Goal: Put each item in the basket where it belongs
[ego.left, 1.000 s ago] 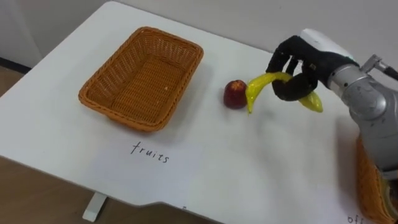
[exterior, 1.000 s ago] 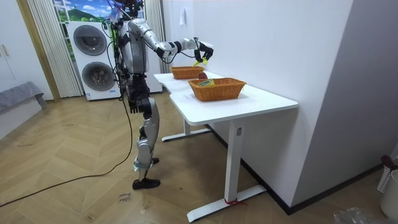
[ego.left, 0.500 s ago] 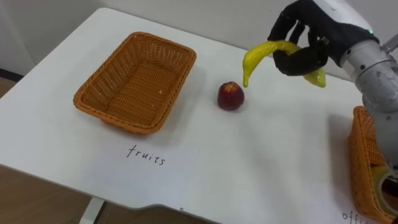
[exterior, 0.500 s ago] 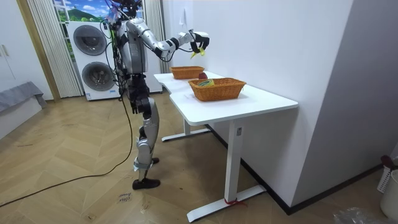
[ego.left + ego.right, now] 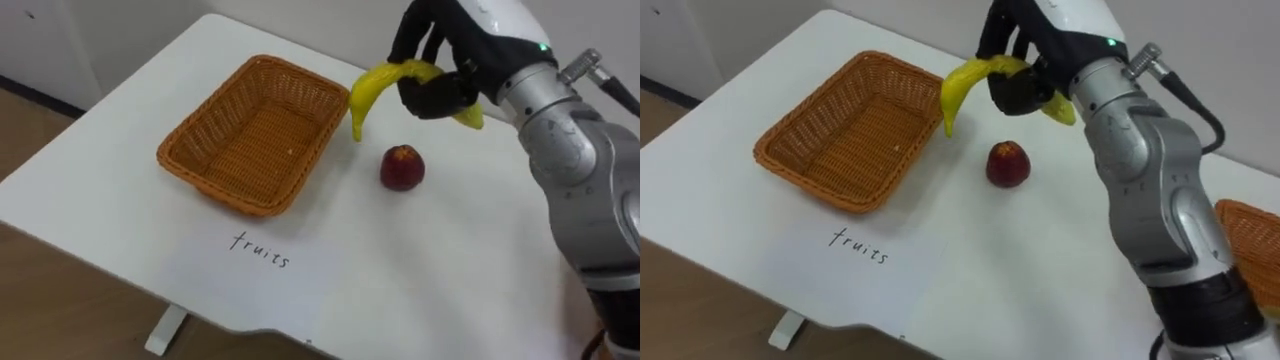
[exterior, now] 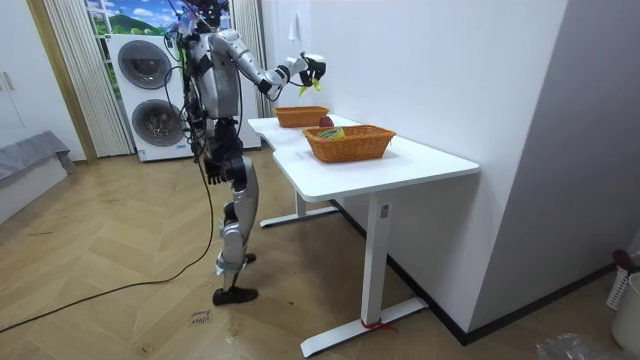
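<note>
Nearest the robot, its left hand hangs low at its side in the room view, and it is open. On the white bench, a white sheet of paper with handwriting lies at the near edge. Just beyond it sits the empty rectangular woven wicker basket. To the right of that basket, apart from it, the small red apple rests on the bench, and part of a second wicker basket shows at the right. Farthest off, the right hand is curled around the curved yellow banana. It holds the banana in the air above the apple and beside the empty basket's far right corner, with the free end drooping towards the rim. The step in hand looks to be carrying the banana over the basket. To do it well, the hand should likely travel left and a little nearer at this height, so the drooping tip clears the rim rather than snagging it and shoving the light basket. Once over the middle, it should lower the banana between the walls before loosening its grasp, so the fruit settles rather than bounces out. The apple below should be kept clear of the forearm.
</note>
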Robot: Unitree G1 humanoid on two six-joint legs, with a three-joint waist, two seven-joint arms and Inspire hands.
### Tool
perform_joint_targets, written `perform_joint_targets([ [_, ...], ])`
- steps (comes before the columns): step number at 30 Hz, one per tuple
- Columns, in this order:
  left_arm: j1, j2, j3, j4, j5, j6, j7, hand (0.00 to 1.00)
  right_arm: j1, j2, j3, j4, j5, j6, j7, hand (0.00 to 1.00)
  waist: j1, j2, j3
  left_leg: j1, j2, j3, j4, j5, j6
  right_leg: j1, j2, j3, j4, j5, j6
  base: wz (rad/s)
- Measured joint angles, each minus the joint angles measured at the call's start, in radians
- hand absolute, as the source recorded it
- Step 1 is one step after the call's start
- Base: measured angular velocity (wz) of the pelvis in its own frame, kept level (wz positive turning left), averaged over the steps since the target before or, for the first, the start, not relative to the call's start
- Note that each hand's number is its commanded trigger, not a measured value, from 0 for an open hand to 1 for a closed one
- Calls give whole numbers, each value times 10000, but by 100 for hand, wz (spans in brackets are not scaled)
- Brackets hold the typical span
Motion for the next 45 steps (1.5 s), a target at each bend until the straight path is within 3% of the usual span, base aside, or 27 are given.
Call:
perform_joint_targets([
  [5,-14,-3,1,310,-17,94,9,0,-101,310,261,782,54,-3,-243,100,191,-182,93,-47,-78,-308,16,7,12,71,-8,4,-7,-7,12,20],
  [13,-178,12,-9,377,-35,271,140,0,-616,631,1257,1677,56,119,-701,100,602,-188,99,-364,-80,-377,82,13,1,-129,-5,-307,-11,-8,13,2],
  [22,-179,11,-266,367,-27,396,516,0,-1331,801,1585,2558,481,133,-1202,100,611,-176,98,-497,-168,-706,155,15,3,-105,-20,-538,-20,-8,14,11],
  [31,-116,10,-441,265,-28,512,531,0,-1355,896,1889,2733,482,86,-1596,100,673,-163,98,-477,-230,-740,155,34,36,-62,-70,-498,-23,-10,17,1],
  [32,-127,9,-469,238,-28,510,532,0,-1357,896,1976,2915,480,93,-1728,83,735,-162,97,-461,-230,-718,156,35,38,-56,-74,-503,-24,-14,23,-6],
  [34,-139,1,-488,204,-27,504,531,0,-1356,898,2146,3124,479,94,-1750,22,800,-157,98,-455,-229,-700,157,36,39,-50,-81,-505,-27,-23,37,-3],
  [35,-140,-1,-489,167,-27,499,532,0,-1356,910,2169,3263,479,93,-1748,0,856,-154,100,-459,-229,-701,158,38,41,-51,-81,-505,-27,-26,42,0],
  [45,-136,1,-559,169,-17,561,498,0,-1356,910,2169,3332,514,107,-1674,0,1115,-159,94,-477,-230,-686,142,40,41,-82,-79,-504,-20,-30,49,0],
])
